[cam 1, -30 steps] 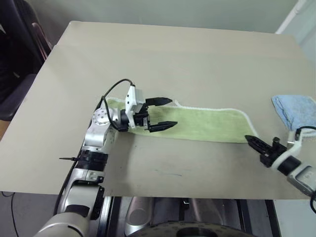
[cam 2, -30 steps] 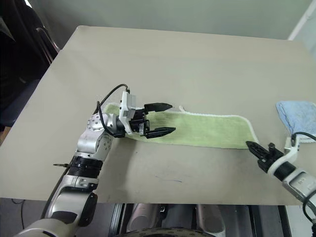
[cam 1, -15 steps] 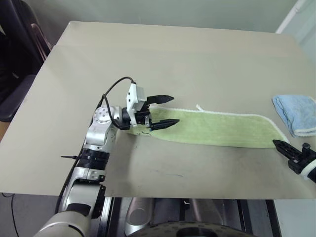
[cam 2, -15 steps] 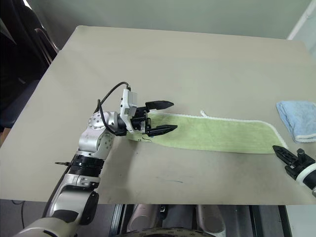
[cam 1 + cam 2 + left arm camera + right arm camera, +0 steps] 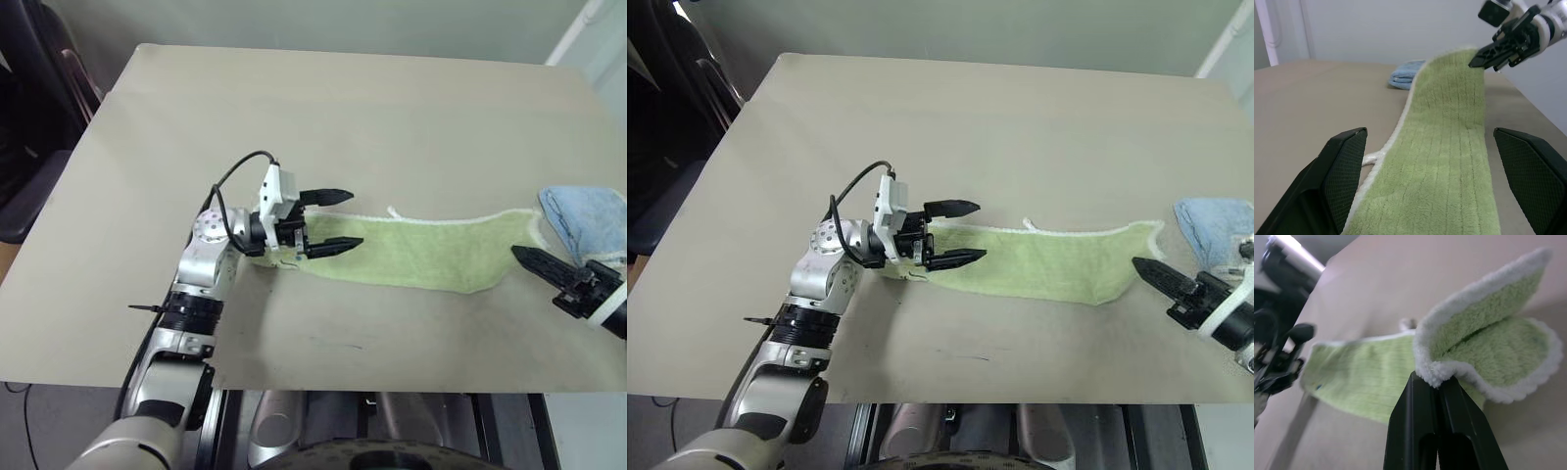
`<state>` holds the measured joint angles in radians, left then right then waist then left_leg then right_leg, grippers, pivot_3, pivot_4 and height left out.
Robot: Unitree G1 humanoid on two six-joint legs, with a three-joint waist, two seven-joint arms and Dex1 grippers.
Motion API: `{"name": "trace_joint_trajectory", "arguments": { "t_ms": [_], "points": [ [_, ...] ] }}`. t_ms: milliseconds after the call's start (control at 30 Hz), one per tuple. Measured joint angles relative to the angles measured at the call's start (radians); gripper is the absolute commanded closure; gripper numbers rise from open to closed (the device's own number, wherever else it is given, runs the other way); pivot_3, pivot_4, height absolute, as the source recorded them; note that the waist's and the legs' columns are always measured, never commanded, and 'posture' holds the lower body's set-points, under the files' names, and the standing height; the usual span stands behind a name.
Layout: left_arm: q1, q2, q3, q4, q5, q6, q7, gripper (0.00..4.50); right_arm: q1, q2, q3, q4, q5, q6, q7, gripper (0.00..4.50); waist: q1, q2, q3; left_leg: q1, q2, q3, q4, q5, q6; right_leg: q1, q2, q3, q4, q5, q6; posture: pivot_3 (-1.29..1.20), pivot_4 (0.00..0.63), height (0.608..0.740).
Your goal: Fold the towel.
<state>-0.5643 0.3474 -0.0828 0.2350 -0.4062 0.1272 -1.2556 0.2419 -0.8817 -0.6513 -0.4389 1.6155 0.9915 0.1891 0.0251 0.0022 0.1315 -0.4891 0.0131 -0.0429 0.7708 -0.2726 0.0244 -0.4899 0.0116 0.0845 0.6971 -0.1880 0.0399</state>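
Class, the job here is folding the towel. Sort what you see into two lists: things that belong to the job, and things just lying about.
Belongs to the job:
- green towel, lying in a long strip
- right claw, shut on the towel's edge
- left claw, open over the towel's other end

Just lying about:
- light blue folded cloth
- table, bearing it all

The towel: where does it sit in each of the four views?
Left eye view: towel across the table's middle, right end lifted.
Right eye view: same strip.
Left wrist view: runs away between the fingers.
Right wrist view: edge pinched at the fingertips.
Shared landmark: right end effector at its far end.
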Motion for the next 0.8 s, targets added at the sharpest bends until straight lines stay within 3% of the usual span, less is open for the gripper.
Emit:
{"name": "trace_joint_trajectory", "arguments": {
  "t_ms": [233, 467, 600, 800],
  "points": [
    [0.002, -0.01, -0.004, -0.002, 0.0, 0.0, 0.015, 0.0, -0.169, -0.069, 0.179, -0.066, 0.007, 0.011, -0.001, 4.47, -0.002, 0.0, 0.0, 0.0, 0.0, 0.001, 0.0, 0.001, 0.001, 0.0, 0.0, 0.0, 0.0, 0.001, 0.001, 0.0, 0.15, 0.697],
    [0.011, -0.007, -0.001, -0.021, -0.001, 0.002, 0.034, 0.0, -0.32, -0.077, 0.406, -0.071, -0.147, 0.036, 0.018, 4.47, -0.002, 0.001, 0.0, 0.0, 0.0, 0.001, 0.0, 0.002, 0.001, 0.0, 0.0, 0.001, 0.0, 0.004, 0.004, 0.0, 0.15, 0.697],
    [0.021, -0.004, 0.0, -0.038, -0.001, 0.003, 0.042, 0.0, -0.388, -0.024, 0.554, -0.069, -0.268, 0.045, 0.035, 4.47, -0.007, 0.001, 0.0, 0.0, 0.0, 0.001, 0.0, 0.004, 0.001, -0.001, 0.0, 0.0, 0.0, 0.005, 0.005, 0.0, 0.15, 0.697],
    [0.035, 0.002, 0.002, -0.046, -0.001, 0.003, 0.059, 0.0, -0.452, 0.061, 0.66, -0.048, -0.404, 0.048, 0.051, 4.47, -0.009, 0.001, 0.0, 0.001, 0.0, 0.001, 0.0, 0.007, 0.002, 0.0, 0.0, 0.0, 0.0, 0.006, 0.003, 0.0, 0.15, 0.697]
  ]
}}
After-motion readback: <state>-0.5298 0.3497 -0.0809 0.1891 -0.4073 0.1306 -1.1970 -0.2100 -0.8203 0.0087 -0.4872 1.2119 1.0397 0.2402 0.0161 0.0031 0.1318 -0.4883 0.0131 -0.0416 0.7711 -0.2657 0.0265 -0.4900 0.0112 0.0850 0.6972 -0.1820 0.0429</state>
